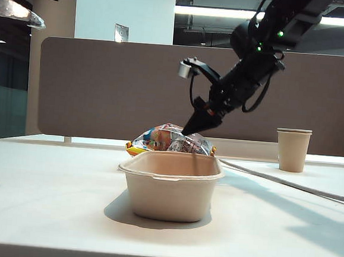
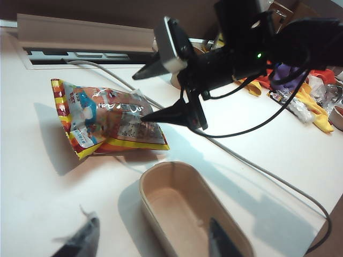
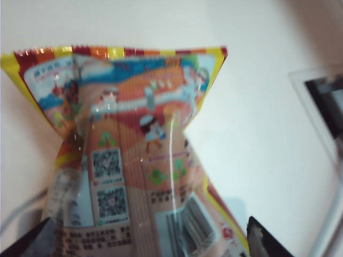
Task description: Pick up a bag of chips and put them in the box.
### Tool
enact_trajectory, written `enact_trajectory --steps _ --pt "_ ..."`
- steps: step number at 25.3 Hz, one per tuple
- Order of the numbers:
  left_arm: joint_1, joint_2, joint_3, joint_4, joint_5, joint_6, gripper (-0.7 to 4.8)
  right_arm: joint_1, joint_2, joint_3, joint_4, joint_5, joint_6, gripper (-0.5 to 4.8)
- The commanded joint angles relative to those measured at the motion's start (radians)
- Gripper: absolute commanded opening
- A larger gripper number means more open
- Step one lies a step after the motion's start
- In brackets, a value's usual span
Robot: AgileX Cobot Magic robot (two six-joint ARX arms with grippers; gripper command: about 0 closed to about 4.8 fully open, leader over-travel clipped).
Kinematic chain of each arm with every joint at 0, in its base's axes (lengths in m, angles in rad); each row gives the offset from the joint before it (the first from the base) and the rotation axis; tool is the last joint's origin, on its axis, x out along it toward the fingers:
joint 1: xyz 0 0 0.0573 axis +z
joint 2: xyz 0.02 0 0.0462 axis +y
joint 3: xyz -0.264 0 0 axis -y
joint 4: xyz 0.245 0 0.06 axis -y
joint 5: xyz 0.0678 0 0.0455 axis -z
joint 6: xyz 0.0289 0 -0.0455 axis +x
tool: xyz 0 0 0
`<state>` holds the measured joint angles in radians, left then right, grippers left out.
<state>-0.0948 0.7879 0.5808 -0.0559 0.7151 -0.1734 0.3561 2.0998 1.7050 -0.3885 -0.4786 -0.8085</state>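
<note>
Chips bag point(image 3: 144, 176): glossy crinkly plastic. Box point(image 1: 170, 185): matt moulded fibre. Table point(image 1: 47, 196): smooth, matt.

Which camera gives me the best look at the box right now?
The left wrist view: it looks down into the box, showing the rim and bare inside. The exterior view shows the box only side-on, with the bag of chips behind it. The right wrist view doesn't show it, only the bag.
</note>
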Motion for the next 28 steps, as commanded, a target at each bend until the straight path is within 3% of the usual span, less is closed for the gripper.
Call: enact_trajectory --steps 1,18,20,21,24,28 --pt "0.0 -0.002 0.005 0.012 0.008 0.001 2.6 0.0 0.01 0.004 -0.01 -0.039 0.005 4.74" --pt "0.0 -0.002 0.005 0.012 0.023 -0.003 2.6 0.002 0.093 0.003 -0.035 -0.011 0.005 4.7" --pt "0.0 -0.002 0.005 0.012 0.023 -0.002 2.6 0.002 0.092 0.003 -0.029 0.015 0.005 4.43" --pt "0.0 -0.002 0.005 0.012 0.023 -0.002 2.6 0.002 0.092 0.003 -0.025 0.038 0.005 3.75" --pt "0.0 -0.002 0.005 0.012 0.023 -0.002 2.6 0.002 0.092 0.003 -0.023 0.06 0.005 2.52" --pt "0.0 -0.002 0.005 0.012 0.022 0.001 2.6 0.003 0.09 0.003 -0.019 0.056 0.005 2.38"
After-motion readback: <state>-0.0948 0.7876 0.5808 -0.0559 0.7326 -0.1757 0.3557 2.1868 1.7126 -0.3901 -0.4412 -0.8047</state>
